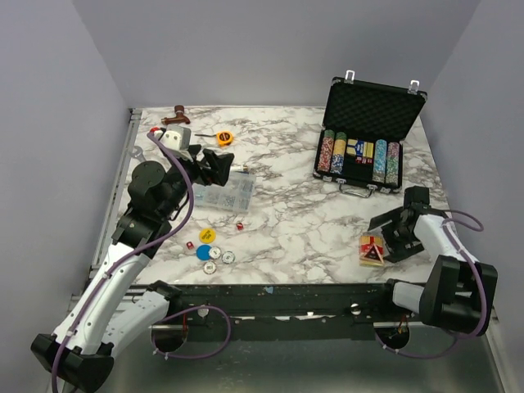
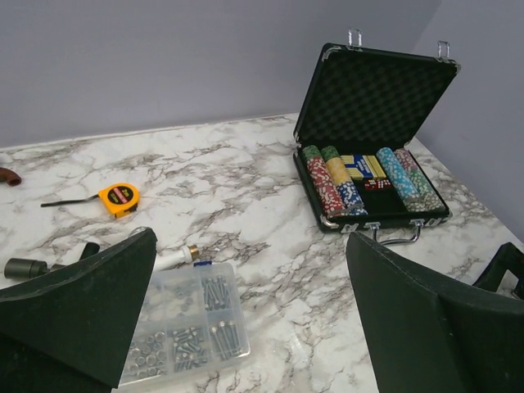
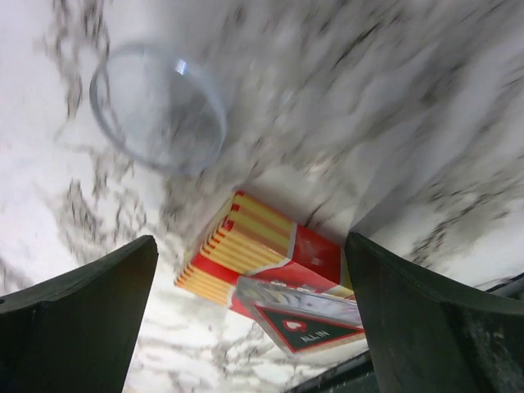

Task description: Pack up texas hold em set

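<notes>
On the marble tabletop [image 1: 286,221], the open black case [image 1: 372,102] is set at 1 o'clock, with rows of chips [image 1: 332,154] seated inside. The left end effector [image 1: 223,166] is held released at 10 o'clock, and the right end effector [image 1: 385,237] is spread wide over the orange card box [image 1: 372,250] at 4 o'clock, with nothing grasped. The coloured discs [image 1: 207,235] and the red dice [image 1: 240,225] are scattered at 7 o'clock.
</notes>
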